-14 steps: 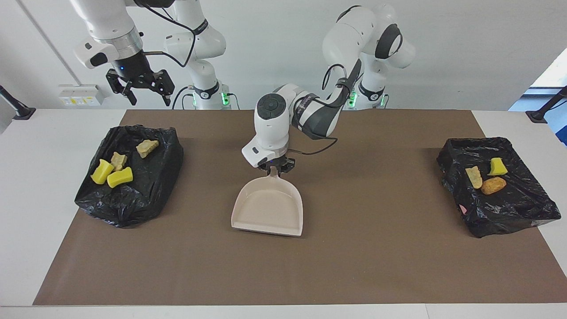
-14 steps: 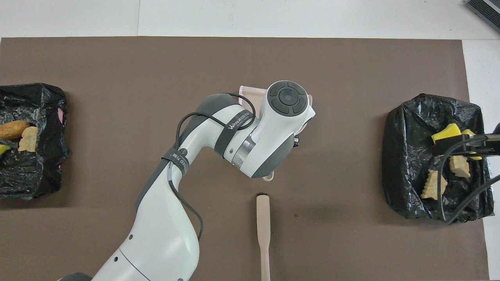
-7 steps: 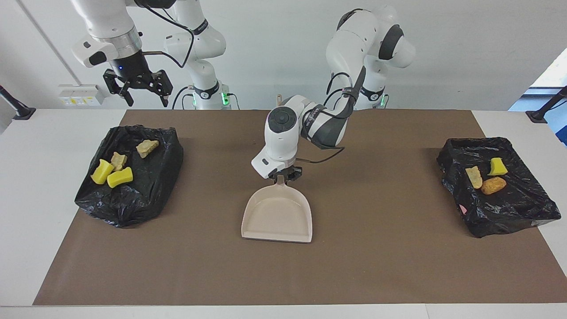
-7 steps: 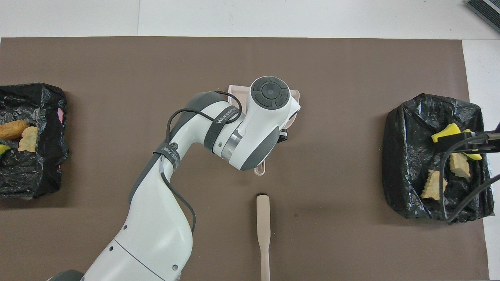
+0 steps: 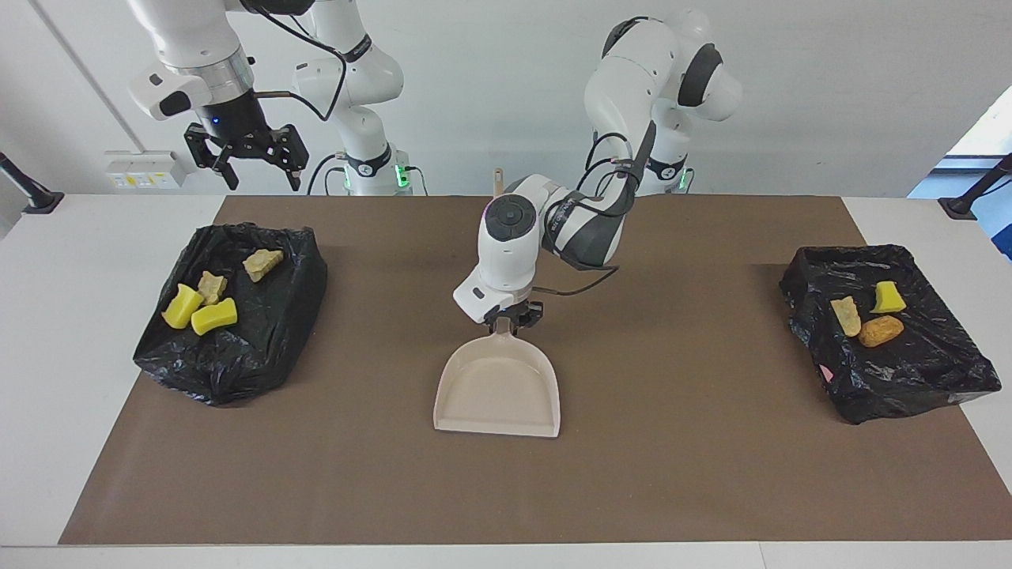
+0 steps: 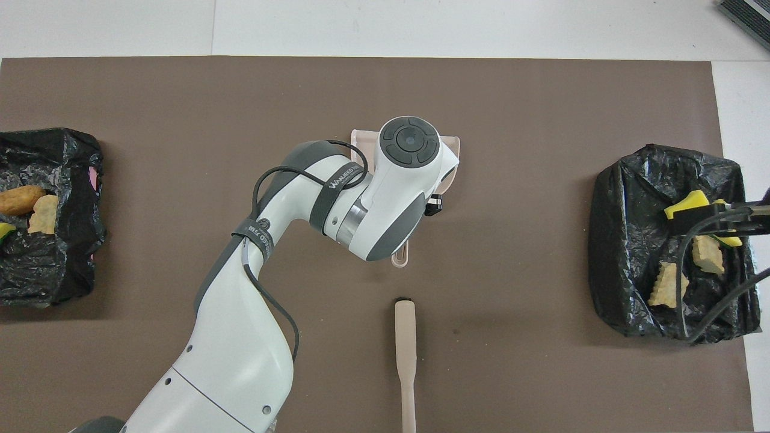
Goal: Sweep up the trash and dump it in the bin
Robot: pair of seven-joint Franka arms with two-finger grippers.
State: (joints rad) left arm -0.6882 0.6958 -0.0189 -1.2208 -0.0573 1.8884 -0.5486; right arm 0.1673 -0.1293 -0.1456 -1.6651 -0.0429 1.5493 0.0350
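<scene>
The white table (image 5: 95,261) carries a brown mat (image 5: 680,442) bearing dustpan (image 5: 498,391), brush (image 6: 406,355), two bins (image 5: 261,332).

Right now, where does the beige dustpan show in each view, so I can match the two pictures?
Facing view: the dustpan lies mid-mat, its handle up under the left gripper.
Overhead view: the dustpan is mostly hidden beneath the left arm; only edges and handle tip show.
Shared landmark: the brush handle, nearer the robots.

The left arm (image 6: 301,240) covers most of the beige dustpan (image 6: 451,150). Nearer the robots lies a beige brush handle (image 6: 405,349). Two black bin bags (image 6: 625,240) hold yellow and tan trash (image 6: 665,282).
</scene>
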